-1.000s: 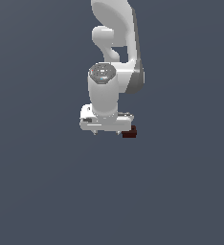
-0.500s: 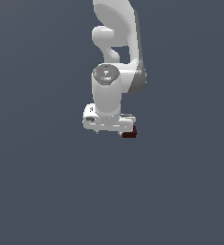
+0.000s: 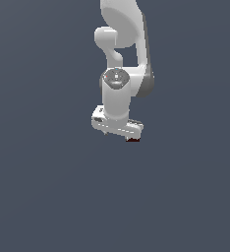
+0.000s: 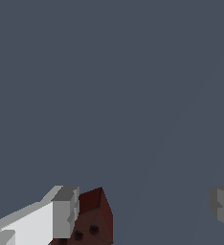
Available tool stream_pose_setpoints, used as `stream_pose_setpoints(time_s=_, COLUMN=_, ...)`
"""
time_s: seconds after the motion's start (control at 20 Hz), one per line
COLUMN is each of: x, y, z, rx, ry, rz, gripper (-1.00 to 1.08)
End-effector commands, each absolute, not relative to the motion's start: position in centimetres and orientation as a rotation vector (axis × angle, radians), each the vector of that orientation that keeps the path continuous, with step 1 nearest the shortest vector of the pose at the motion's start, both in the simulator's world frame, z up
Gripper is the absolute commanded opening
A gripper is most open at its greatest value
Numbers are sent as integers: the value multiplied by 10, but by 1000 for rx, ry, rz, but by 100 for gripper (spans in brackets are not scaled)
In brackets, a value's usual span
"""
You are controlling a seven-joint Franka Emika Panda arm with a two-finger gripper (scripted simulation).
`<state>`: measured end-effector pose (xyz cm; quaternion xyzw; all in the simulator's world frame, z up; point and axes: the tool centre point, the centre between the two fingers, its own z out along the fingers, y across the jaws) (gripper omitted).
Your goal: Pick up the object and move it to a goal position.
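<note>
Gripper (image 4: 145, 210) stands spread wide and empty, the dark red-brown block (image 4: 92, 215) lying close against one finger (image 4: 65, 213), off-centre in the gap, far from the opposite finger (image 4: 223, 206)

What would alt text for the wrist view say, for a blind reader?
A small dark red-brown block sits right beside one white finger of the robot's gripper, whose jaws stand wide apart. The other grey fingertip is far off across plain blue-grey ground.

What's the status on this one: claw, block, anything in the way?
Claw open, fingers wide apart. Red-brown block beside one finger, not gripped. Nothing else in view.
</note>
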<state>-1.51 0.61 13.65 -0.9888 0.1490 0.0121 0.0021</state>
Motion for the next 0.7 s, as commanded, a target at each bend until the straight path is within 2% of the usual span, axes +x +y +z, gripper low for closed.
stream_pose_setpoints(time_s=0.0, x=-18, y=12, z=133, rx=-3087, ry=560, rz=37, gripper=100)
stream_pose_setpoints(time_s=0.65, x=-36, y=39, z=116, rx=-2966, ry=1027, rz=32, gripper=100)
